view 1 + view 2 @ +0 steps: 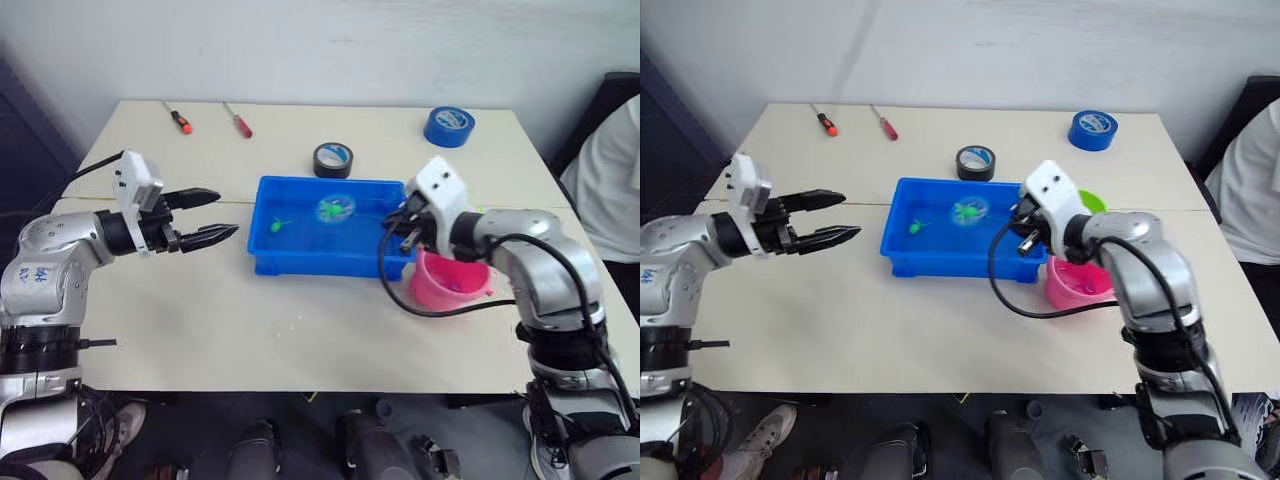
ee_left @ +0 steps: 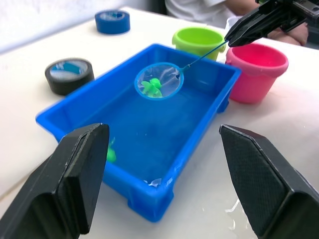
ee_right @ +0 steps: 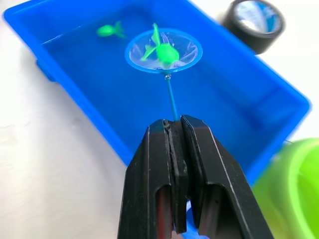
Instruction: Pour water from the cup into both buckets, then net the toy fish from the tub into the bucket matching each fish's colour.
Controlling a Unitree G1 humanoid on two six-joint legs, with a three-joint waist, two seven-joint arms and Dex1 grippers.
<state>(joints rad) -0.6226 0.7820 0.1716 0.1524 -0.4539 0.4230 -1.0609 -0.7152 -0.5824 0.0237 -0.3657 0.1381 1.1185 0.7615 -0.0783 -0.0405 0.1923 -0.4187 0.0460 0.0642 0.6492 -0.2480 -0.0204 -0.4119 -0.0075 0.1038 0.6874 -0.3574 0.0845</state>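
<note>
One green fish (image 3: 162, 52) netted over the tub (image 2: 75, 107), net (image 3: 163, 51) handle pinched in right hand (image 3: 174, 130), lime bucket (image 2: 198, 41) just behind it.

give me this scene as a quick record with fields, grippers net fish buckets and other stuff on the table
right gripper: shut on the net handle, above the tub's near-right corner
left gripper: open, holding nothing, left of the tub
net: hoop over the tub, one green fish in it
tub: blue, holds water and one more green fish
pink bucket: right of the tub
green bucket: beside the pink one, farther back
other items: black tape roll, blue tape roll, two screwdrivers
</note>
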